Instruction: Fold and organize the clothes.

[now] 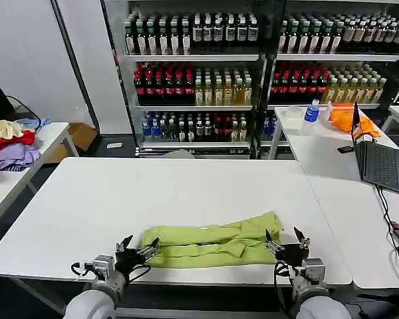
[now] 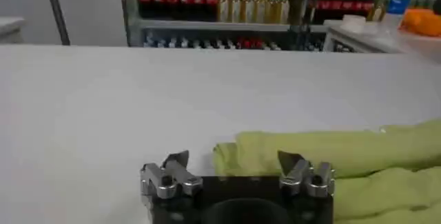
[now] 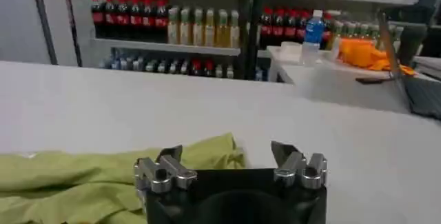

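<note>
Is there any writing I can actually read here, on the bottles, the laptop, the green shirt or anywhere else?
None can be read.
Bottle labels on the shelves: too small and blurred.
White-capped bottle on the side table: label unreadable.
Laptop: no legible marking.
Green T-shirt: plain, no print.
Left end effector and right end effector: no visible lettering.

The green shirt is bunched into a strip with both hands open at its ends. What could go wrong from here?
1. The T-shirt is creased and layered, so the left hand may pinch one layer only and unravel it.
2. The right hand sits past the shirt's end and may close on bare table.
3. The shirt lies near the table's front edge; a tug could drag it off.
</note>
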Tool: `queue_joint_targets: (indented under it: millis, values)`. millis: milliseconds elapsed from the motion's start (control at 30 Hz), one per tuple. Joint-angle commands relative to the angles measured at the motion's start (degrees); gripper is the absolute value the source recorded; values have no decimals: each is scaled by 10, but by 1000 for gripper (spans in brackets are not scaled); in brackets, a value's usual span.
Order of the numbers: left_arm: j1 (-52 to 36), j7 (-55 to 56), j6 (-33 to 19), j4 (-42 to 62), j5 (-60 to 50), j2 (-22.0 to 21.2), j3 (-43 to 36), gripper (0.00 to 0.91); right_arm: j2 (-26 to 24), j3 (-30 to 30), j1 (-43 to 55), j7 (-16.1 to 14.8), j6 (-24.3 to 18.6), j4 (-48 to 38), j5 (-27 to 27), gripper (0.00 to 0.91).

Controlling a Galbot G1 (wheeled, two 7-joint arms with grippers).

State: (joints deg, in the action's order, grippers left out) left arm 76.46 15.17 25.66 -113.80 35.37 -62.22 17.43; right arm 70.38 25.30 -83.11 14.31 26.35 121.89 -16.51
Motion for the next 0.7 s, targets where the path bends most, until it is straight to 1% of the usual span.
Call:
queue_joint_targets:
  millis: [33,67,100,133,167,200,433,700]
  values:
    - [-13,14,1,27,48,-49,-4,907,3,12,-21,0,-4,16,8,907]
    - [-14,13,1,32,49,-51,-5,776,3,12,-22,0,-4,16,8,907]
    - [-15,13,0,37,49,-53,-6,595,4,11,-23,0,-4,16,9,907]
    - [-15,13,-1,40,50,-55,-6,272,4,11,-23,0,-5,16,9,907]
    - [-15,13,-3,42,51,-56,-7,101,4,12,-24,0,-5,15,9,907]
    - [-14,13,-4,44,51,-57,-8,30,4,12,-24,0,-5,15,9,907]
    - [-7,11,-13,49,53,-60,-6,20,10,10,-26,1,-6,15,10,907]
    - [7,-8,-23,31,69,-57,5,20,15,10,-23,2,-8,16,12,907]
